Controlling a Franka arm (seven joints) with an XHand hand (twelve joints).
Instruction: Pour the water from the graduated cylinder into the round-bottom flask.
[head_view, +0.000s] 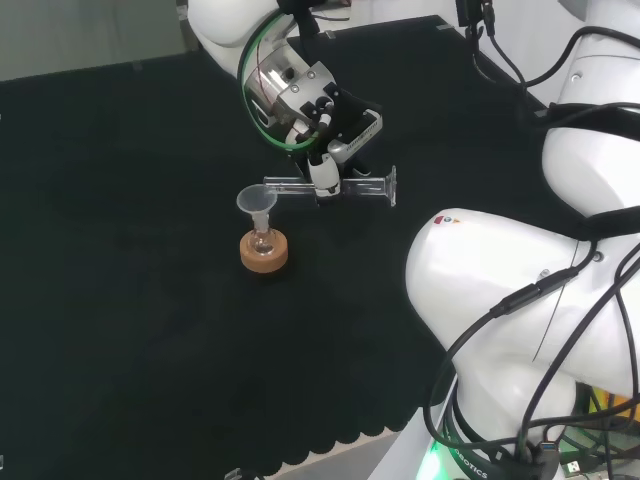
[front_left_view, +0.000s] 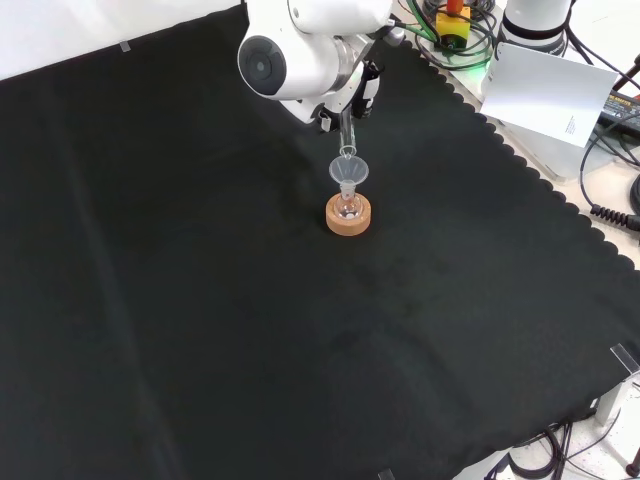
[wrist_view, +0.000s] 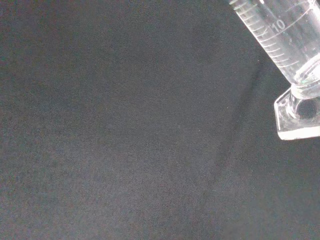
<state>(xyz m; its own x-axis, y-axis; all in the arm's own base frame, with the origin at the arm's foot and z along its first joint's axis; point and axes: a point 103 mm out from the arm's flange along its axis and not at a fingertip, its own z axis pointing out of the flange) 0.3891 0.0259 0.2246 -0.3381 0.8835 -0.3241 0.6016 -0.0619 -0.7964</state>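
Fingers of the hand (head_view: 327, 172) grip the cylinder (head_view: 345, 187), tipped level over the funnel (head_view: 257, 203); pouring looks underway.

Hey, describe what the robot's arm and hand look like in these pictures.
The arm is made of big rounded glossy white links, with black cables running along them. One link ends in a round grey cap. The robot hand is black and white, with a green-ringed wrist.

black cloth (front_left_view: 200, 300), white paper sheet (front_left_view: 545, 90), cables (front_left_view: 610, 190)
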